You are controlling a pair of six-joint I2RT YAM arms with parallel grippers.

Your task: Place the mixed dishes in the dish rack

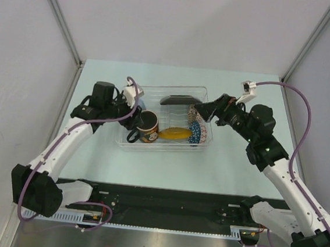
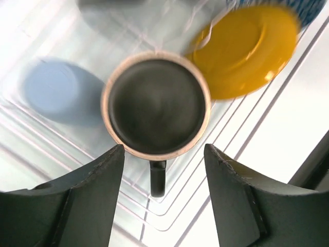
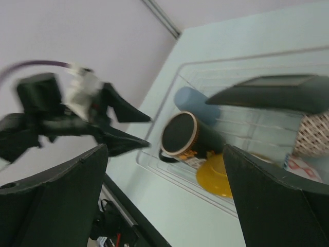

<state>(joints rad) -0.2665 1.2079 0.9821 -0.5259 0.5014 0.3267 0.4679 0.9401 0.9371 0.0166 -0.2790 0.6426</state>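
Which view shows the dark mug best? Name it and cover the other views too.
The left wrist view: the dark mug fills the centre, its rim, inside and handle seen from over its mouth. The top external view shows the mug small, in the clear dish rack. The right wrist view shows it blurred, partly side-on.

Pale mint-green counter (image 1: 230,170), large clear transparent plastic rectangular dish rack (image 1: 174,147) sitting flat near its middle, black mounting rail (image 1: 163,202) along its near edge.
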